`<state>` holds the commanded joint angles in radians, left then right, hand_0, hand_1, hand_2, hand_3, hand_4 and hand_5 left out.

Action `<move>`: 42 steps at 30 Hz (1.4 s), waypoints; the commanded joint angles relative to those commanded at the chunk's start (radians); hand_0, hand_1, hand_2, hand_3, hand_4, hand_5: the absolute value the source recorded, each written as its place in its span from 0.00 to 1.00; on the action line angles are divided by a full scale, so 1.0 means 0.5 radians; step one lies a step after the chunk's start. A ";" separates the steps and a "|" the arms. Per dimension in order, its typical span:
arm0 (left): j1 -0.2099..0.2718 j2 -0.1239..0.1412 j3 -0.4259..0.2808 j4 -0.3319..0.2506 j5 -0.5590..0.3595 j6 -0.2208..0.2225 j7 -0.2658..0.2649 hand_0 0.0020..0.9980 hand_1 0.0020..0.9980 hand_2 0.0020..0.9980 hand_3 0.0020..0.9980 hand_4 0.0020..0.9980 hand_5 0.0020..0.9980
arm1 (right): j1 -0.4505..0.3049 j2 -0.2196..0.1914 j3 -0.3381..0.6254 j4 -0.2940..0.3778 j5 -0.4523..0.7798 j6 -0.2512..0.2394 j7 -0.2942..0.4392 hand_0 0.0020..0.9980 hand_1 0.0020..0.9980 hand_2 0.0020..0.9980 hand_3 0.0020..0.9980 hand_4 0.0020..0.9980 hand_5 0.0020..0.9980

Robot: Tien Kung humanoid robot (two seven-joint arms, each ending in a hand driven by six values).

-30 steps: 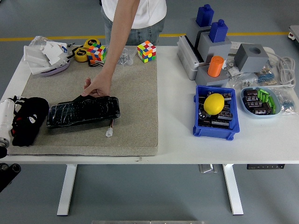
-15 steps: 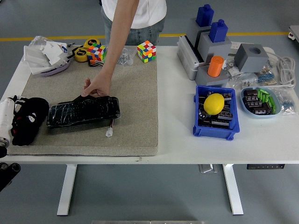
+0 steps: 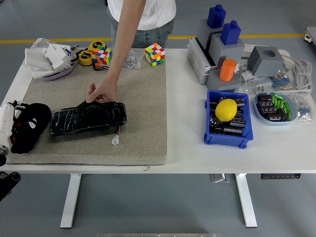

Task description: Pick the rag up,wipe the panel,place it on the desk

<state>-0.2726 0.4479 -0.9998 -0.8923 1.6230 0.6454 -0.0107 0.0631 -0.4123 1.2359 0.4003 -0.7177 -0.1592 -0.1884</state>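
The black panel [image 3: 88, 118] lies flat on the beige mat [image 3: 138, 98], with a white connector [image 3: 115, 140] on a short wire at its near right corner. A person across the table presses a hand [image 3: 101, 92] on the panel's far edge. At the mat's left end lies a dark bundle that looks like the black rag [image 3: 38, 114]. My left hand [image 3: 20, 132] comes in from the left edge on a white wrist and merges with it. Hand and cloth are both black, so I cannot make out the grip.
Two colour cubes [image 3: 154, 53], tape rolls and a bowl of white scraps [image 3: 49, 58] line the mat's far edge. On the right stand a grey fixture with blue and orange pegs [image 3: 222, 44], a blue bin with a yellow lemon [image 3: 226, 109], and a tray of parts [image 3: 276, 106].
The left hand and the dark bundle have shifted slightly to the left. The person's hand and the panel have stayed put.
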 joint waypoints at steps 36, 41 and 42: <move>0.123 0.000 -0.127 -0.476 0.287 0.000 0.165 0.17 0.11 0.48 0.55 0.50 0.00 | -0.010 -0.017 -0.026 -0.033 0.002 0.021 -0.001 0.75 0.65 0.69 0.59 0.96 0.58; 0.125 -0.010 -0.096 -0.513 0.298 0.000 0.171 0.17 0.11 0.48 0.55 0.50 0.00 | -0.006 -0.018 -0.036 -0.037 0.004 0.023 -0.001 0.75 0.65 0.69 0.59 0.96 0.58; 0.124 -0.012 -0.089 -0.517 0.298 0.000 0.171 0.17 0.10 0.48 0.55 0.50 0.00 | -0.004 -0.018 -0.038 -0.037 0.004 0.023 0.000 0.75 0.65 0.69 0.59 0.96 0.58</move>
<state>-0.2106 0.4421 -1.0444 -1.1508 1.7721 0.6454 0.0746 0.0612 -0.4212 1.2168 0.3817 -0.7158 -0.1479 -0.1886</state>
